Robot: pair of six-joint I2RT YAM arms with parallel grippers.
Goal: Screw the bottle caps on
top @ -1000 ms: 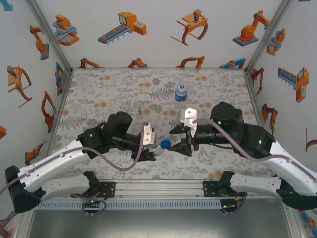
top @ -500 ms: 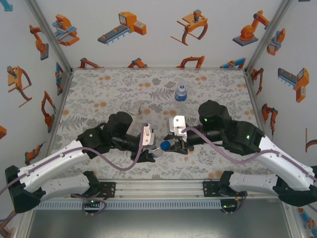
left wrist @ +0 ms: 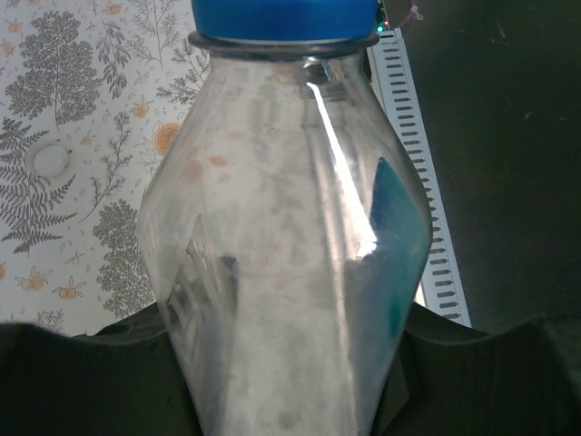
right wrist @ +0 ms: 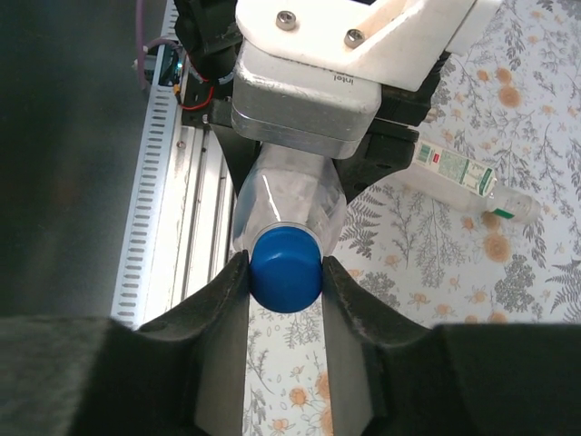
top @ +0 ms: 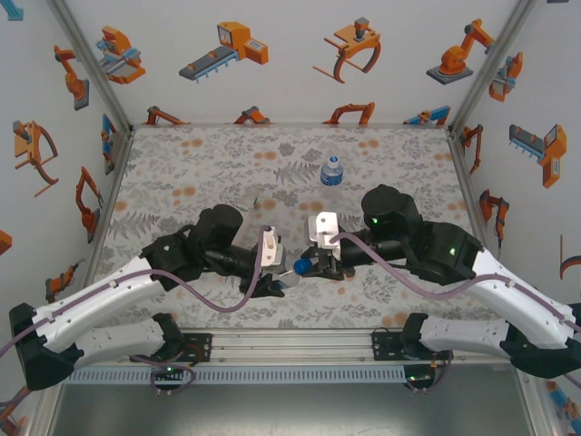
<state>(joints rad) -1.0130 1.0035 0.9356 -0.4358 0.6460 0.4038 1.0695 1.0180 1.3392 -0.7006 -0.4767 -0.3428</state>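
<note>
L gripper (top: 280, 282) sits low-centre in the top cam, near the front edge of the table (top: 182, 163), pointing right. Its jaws are clamped on the body of the held bottle (top: 289, 276), which lies roughly horiz with its neck toward the R arm.

L wrist cam: the held bottle is clear, walls creased, with a bit of blue label on its right side. It's gripped between the dark fingers (left wrist: 82, 381) at the bottom of the view. Left of it on the floral cloth is a small round whitish ring, prob the white cap (left wrist: 50, 159), lying alone and apart from the bottle.

Blue cap (top: 300, 266) is on the held bottle's neck, between the two grippers. R gripper (top: 310, 266) comes in from the right, head-on to the L gripper.

R wrist cam: both fingers (right wrist: 222, 304) press on the sides of the blue cap with no gap either side, so it's closed on the cap. Can't tell how far the cap is threaded. Alu rail (right wrist: 182, 182) runs along the left of that view.

Right of that in the R wrist cam, slim bottle (right wrist: 463, 171) w/ white-green label lies on its side on the table, apart from both grippers.

2nd bottle (top: 332, 170) stands upright toward the back, just right of centre. It has a blue label and blue top, and is well apart from both arms.
</note>
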